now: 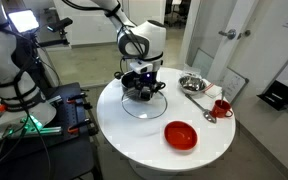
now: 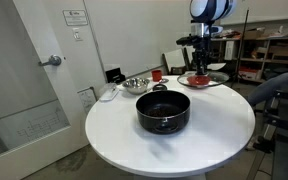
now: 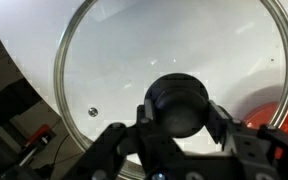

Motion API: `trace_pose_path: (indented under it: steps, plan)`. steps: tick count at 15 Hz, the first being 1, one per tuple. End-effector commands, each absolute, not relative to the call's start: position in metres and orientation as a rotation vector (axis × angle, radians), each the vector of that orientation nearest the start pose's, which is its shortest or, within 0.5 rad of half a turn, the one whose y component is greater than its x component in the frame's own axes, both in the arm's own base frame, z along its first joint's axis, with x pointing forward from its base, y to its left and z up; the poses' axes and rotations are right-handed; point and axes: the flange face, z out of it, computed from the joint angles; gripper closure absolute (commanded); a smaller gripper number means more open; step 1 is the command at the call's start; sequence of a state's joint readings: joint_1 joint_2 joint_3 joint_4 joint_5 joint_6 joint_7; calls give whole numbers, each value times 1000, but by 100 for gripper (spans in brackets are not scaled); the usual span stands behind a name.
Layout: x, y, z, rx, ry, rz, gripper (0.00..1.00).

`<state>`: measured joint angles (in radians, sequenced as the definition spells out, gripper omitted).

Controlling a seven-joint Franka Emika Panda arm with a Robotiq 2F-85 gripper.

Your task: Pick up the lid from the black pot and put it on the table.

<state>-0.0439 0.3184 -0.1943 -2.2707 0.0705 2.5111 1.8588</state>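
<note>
The lid (image 3: 134, 50) is clear glass with a metal rim and a dark knob. My gripper (image 3: 177, 115) is shut on that knob, with a finger on each side. In both exterior views the gripper (image 1: 144, 90) (image 2: 201, 66) holds the lid (image 1: 144, 108) (image 2: 206, 80) well above the white table (image 1: 134, 140) (image 2: 124, 135). The lid does not touch it. The black pot (image 2: 162, 112) stands uncovered on the table, well apart from the lid.
A red bowl (image 1: 181, 134) (image 3: 284, 110) sits below and to one side of the lid. A steel bowl (image 1: 192, 83) (image 2: 136, 83) and a red cup (image 1: 221, 107) (image 2: 157, 74) stand near the table's edge. A spoon (image 1: 197, 105) lies between them.
</note>
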Motion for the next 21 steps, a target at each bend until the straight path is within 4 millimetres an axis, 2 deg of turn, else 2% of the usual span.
trace_pose_path:
  steps: [1, 4, 10, 21]
  plan:
    - [513, -140, 209, -1464, 2865, 32, 74]
    - [509, -146, 198, -1451, 2890, 54, 74]
    - [505, -143, 173, -1468, 2925, 79, 74]
    - [505, -131, 148, -1454, 2897, 75, 74]
